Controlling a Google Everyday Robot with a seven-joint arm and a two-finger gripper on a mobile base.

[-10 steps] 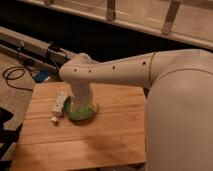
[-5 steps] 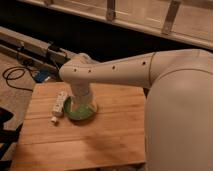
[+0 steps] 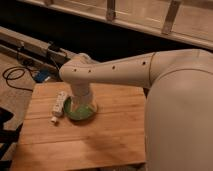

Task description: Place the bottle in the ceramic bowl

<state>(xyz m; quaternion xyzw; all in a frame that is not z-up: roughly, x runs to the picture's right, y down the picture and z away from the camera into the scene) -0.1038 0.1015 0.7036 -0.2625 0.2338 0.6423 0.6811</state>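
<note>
Hand: low over the ceramic bowl, at the arm's end, spread, not holding the bottle.
Bottle: lying on the desk, just left of the bowl, cap nearer.
Ceramic bowl: green, slightly left of centre on the desk.

Quick count: one bottle, one ceramic bowl, and one wooden table under both. One robot arm with one tool, down low right over the bowl. One black cable looped on the floor.
</note>
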